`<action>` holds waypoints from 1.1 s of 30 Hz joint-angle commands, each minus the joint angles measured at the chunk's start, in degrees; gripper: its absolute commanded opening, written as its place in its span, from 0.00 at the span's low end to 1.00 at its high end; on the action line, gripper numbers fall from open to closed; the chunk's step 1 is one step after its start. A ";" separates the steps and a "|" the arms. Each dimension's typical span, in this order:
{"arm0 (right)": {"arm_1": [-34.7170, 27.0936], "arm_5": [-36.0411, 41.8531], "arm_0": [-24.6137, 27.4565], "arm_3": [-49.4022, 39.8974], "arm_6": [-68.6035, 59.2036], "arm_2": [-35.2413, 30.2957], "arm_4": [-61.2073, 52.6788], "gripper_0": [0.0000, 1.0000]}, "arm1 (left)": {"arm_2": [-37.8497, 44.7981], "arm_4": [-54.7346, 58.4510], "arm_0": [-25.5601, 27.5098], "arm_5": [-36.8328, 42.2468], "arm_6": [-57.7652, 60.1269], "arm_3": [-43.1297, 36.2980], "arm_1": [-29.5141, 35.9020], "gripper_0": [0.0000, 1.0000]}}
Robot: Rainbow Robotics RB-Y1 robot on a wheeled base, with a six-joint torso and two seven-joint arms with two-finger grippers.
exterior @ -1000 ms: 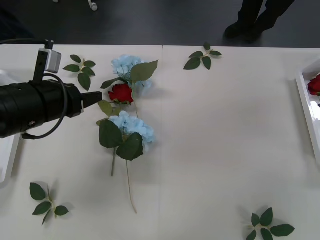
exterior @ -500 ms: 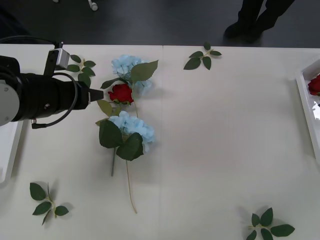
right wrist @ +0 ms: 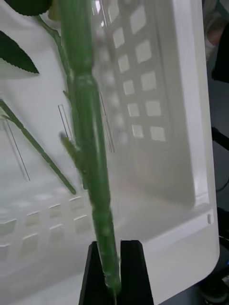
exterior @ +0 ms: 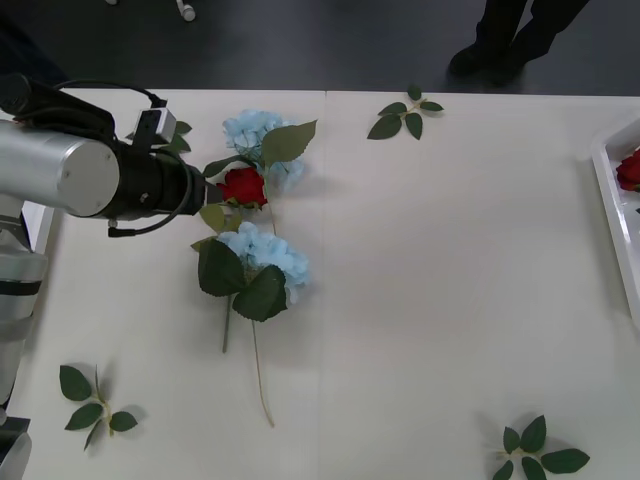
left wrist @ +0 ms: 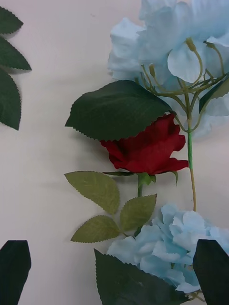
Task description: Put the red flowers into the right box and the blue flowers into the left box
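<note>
Loose leaf sprigs on a white table (exterior: 450, 280), dark floor beyond.
Four flowerless green sprigs: far edge right of centre (exterior: 404, 115), far left (exterior: 170, 140) partly hidden, near left (exterior: 92, 400), near right corner (exterior: 535, 452). Person's dark shoes (exterior: 495, 55) on the floor (exterior: 300, 40) past the far edge. Faint seam down the tabletop.

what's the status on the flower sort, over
Left tool open, at the red rose mid-table. Right tool shut on a green stem over the right box. Rose lies between two blue flowers, leaf overlapping it.
</note>
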 commanded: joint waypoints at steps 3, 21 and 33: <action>-1.00 -1.64 -1.11 -0.44 -2.44 -1.30 -3.17 0.78 | 0.14 -2.50 -4.48 0.17 2.93 3.39 -1.98 1.00; -0.56 -1.55 -1.90 -2.82 -2.70 -0.77 -3.61 0.85 | -3.72 -11.46 -10.81 0.08 1.70 14.38 -7.43 1.00; 2.34 3.20 -3.57 -13.63 -2.79 -0.60 -5.11 0.85 | -6.71 -14.27 -12.39 -2.91 1.35 20.53 -8.13 1.00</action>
